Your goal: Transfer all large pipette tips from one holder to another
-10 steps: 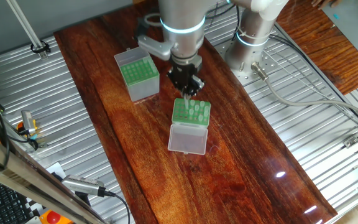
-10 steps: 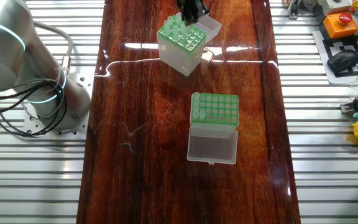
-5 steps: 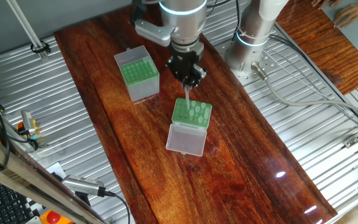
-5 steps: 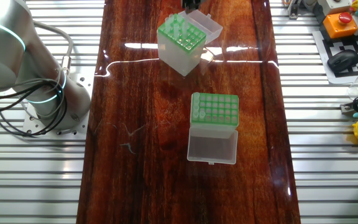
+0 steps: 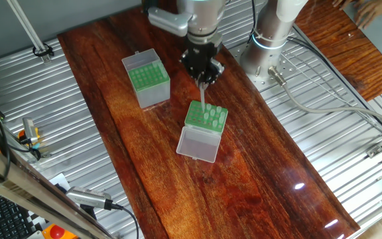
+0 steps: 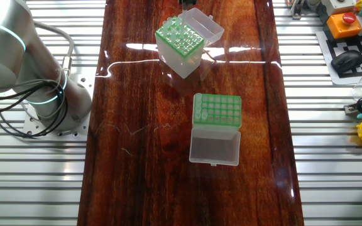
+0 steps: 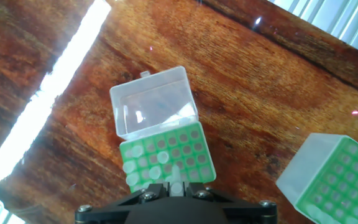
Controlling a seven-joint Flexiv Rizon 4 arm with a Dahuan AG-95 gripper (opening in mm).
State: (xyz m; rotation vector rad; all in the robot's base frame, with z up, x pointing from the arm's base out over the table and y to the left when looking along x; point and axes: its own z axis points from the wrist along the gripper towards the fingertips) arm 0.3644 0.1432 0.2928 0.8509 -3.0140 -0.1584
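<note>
A glossy reddish-brown wooden tabletop [image 5: 144,153] lies between ribbed metal panels [image 5: 18,86]. From the left in one fixed view: one taller grey-sided box with a green perforated rack [image 5: 147,79], then one whitish translucent box with a green rack and open clear lid [image 5: 203,129]. Above the latter hangs the black two-finger gripper [image 5: 202,78], closed on one slender translucent whitish pipette tip [image 5: 203,99], long axis vertical, point down over the rack. Several more tips stand in the rack's right holes [image 7: 143,168]; the exact count is unclear.
</note>
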